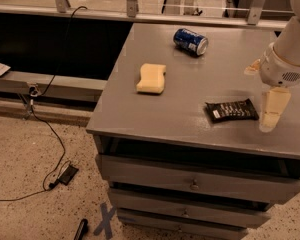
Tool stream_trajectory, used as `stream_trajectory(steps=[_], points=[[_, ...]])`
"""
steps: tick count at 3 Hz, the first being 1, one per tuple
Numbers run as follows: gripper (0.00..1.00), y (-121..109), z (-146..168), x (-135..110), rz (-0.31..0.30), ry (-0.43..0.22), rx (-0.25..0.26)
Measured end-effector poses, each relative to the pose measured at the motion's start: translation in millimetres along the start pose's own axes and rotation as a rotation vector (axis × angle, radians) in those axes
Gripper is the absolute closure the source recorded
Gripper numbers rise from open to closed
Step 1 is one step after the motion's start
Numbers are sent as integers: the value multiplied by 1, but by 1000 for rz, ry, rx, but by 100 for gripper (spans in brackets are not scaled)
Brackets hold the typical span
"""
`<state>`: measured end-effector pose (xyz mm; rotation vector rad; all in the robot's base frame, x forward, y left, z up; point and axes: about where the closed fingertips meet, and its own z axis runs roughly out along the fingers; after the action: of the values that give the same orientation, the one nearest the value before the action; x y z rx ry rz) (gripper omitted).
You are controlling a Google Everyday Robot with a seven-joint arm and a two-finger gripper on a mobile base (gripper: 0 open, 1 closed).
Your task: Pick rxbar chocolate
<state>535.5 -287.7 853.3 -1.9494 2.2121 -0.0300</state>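
Observation:
The rxbar chocolate (232, 110) is a flat bar in a dark crinkled wrapper with small white print. It lies flat on the grey cabinet top (190, 79), near the front right. My gripper (269, 124) hangs from the white arm (290, 54) at the right edge of the camera view. It points down, just right of the bar's right end and close above the cabinet top. It holds nothing that I can see.
A pale yellow sponge (151, 78) lies left of centre on the top. A blue soda can (190, 41) lies on its side at the back. Drawers (192, 184) sit below the top. Cables (55, 149) run over the floor at the left.

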Motion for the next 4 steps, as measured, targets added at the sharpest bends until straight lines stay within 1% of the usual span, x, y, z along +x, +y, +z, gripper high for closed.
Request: stream_trajectory(steps=[1,2,3,4], points=[[0,15,19,-4,-40,2,-31],[0,17,32,-10,-74,9,-39],[16,15,34,-22,-121,1,-55],[39,13,35,-33,-158,12,-104]])
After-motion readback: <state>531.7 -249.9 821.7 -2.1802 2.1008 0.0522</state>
